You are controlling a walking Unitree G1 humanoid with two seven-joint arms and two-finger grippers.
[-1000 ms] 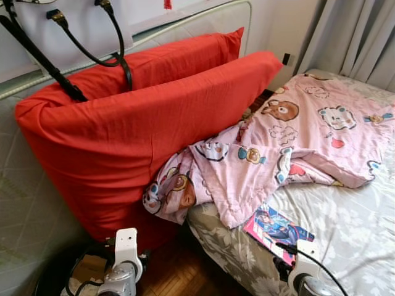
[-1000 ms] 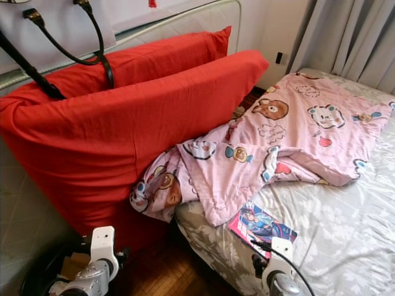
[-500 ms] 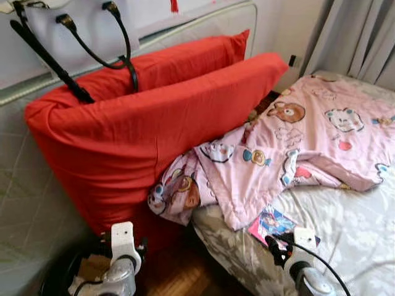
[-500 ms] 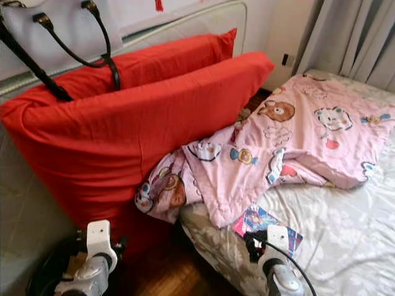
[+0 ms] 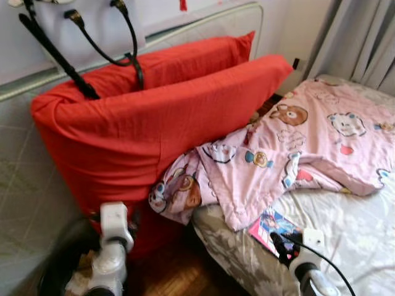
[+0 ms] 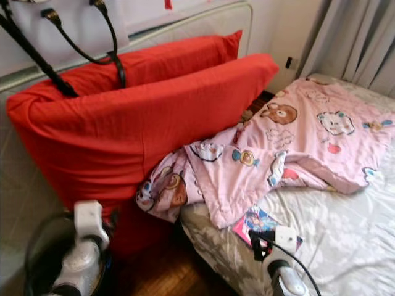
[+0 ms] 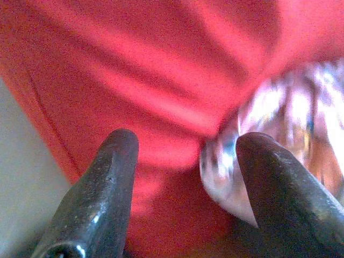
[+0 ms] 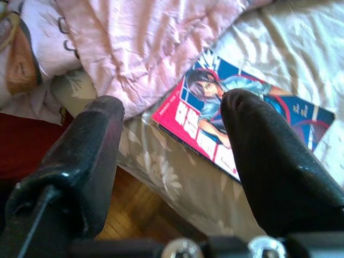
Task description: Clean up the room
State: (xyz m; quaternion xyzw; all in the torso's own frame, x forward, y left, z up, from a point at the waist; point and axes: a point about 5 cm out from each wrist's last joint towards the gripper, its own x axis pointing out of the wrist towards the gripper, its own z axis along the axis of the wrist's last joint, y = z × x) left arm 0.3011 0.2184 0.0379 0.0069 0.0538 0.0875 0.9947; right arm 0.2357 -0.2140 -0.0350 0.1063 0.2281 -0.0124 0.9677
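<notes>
We stand at the corner of the bed [image 5: 345, 234], and our right tool [image 8: 172, 161] is low over its near edge with its two fingers spread apart and holding nothing. Between these fingers, in the right wrist view, we see the comic book [image 8: 236, 126], which lies flat on the grey flowered sheet, near the edge of the mattress. One corner of the book lies just beside the hem of the pink cartoon blanket [image 5: 296, 154], and we cannot tell if the blanket covers it a little. The blanket is crumpled, and one end of it hangs down off the bed toward the wooden floor [image 5: 179, 274].

Our left tool [image 7: 183, 177] is also released, with its fingers apart, and it points at the large red cushion [image 5: 154, 117] that stands upright against the headboard. A bag with black straps [image 5: 92, 43] rests above the cushion.

We judge that the step in hand is to reach for the pink blanket, as one part of cleaning the room. The next move calls for bringing the right tool up and forward, past the book toward the blanket. Because the book is thin and lies flat on soft cloth, it may slide away if brushed, so the approach should be slow.
</notes>
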